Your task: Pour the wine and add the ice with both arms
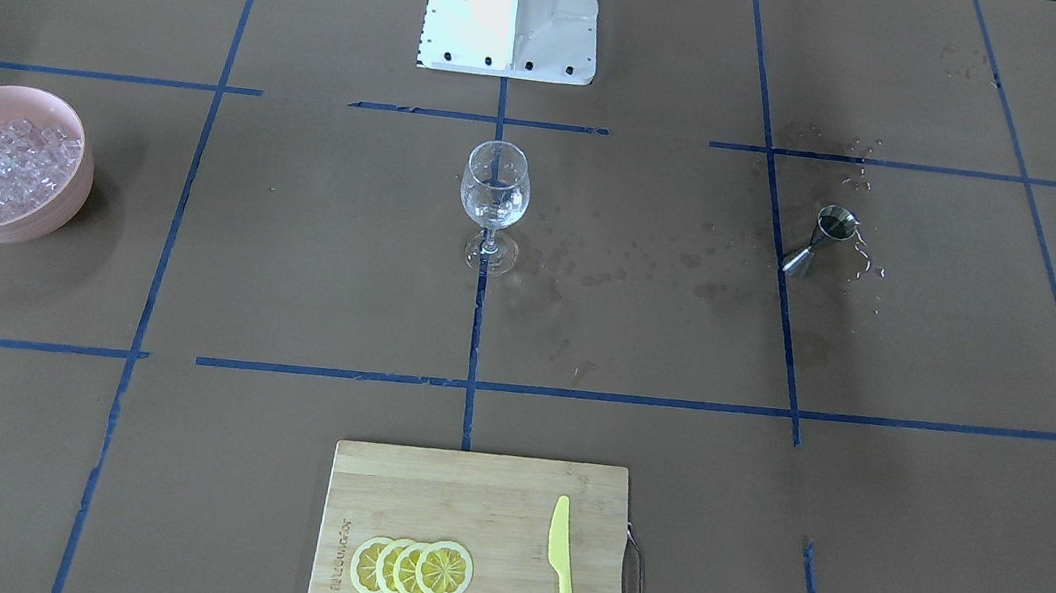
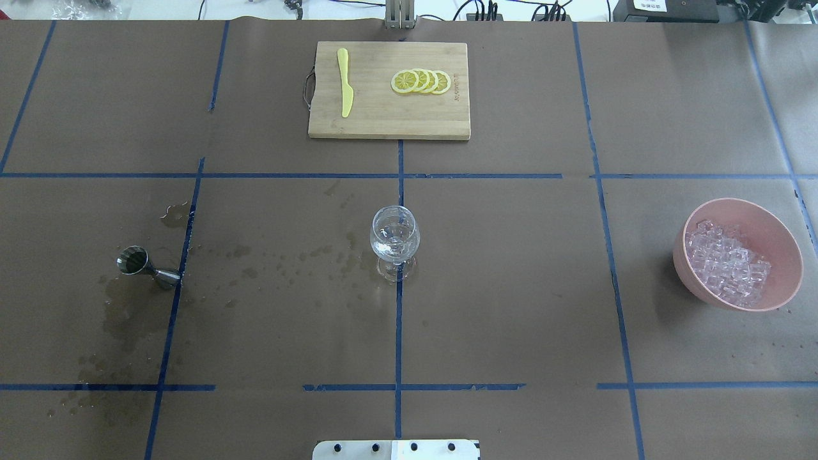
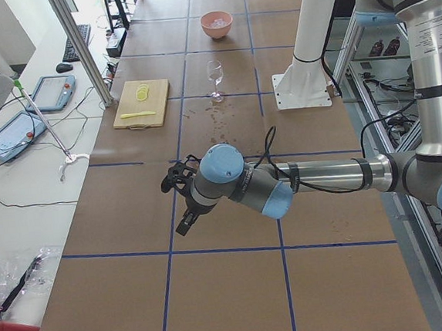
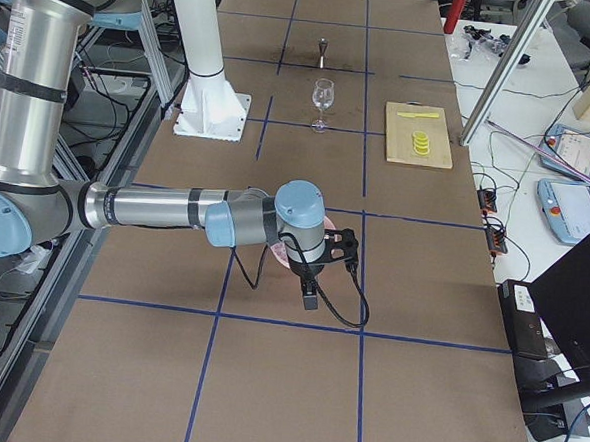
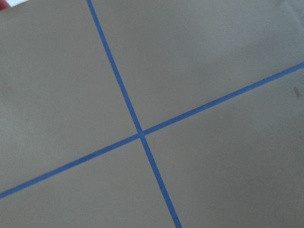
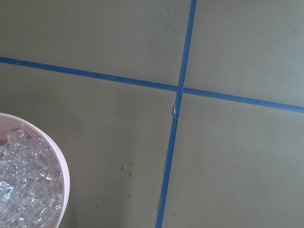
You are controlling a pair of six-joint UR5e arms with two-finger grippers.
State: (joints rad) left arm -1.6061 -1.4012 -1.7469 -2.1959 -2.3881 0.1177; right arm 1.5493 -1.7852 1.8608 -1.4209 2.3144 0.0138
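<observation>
Probably slick, the ice (image 2: pixel 728 263), well to the right of the wine glass (image 2: pixel 395 237), wants a square pinch per cube; I cannot tell whether the left gripper (image 3: pixel 184 226) or the right gripper (image 4: pixel 310 294) is open.

Brown table (image 2: pixel 511 287) crossed by a blue tape grid (image 2: pixel 399 332), blotched with darker stains (image 2: pixel 121 313). Pink bowl (image 2: pixel 785 241) of clear, whitish ice (image 2: pixel 728 262). Colourless wine glass (image 2: pixel 394 239); dark grey jigger (image 2: pixel 147 267). Pale wooden cutting board (image 2: pixel 383 118) with yellow lemon slices (image 2: pixel 422 81) and a yellow knife (image 2: pixel 345 83).
</observation>
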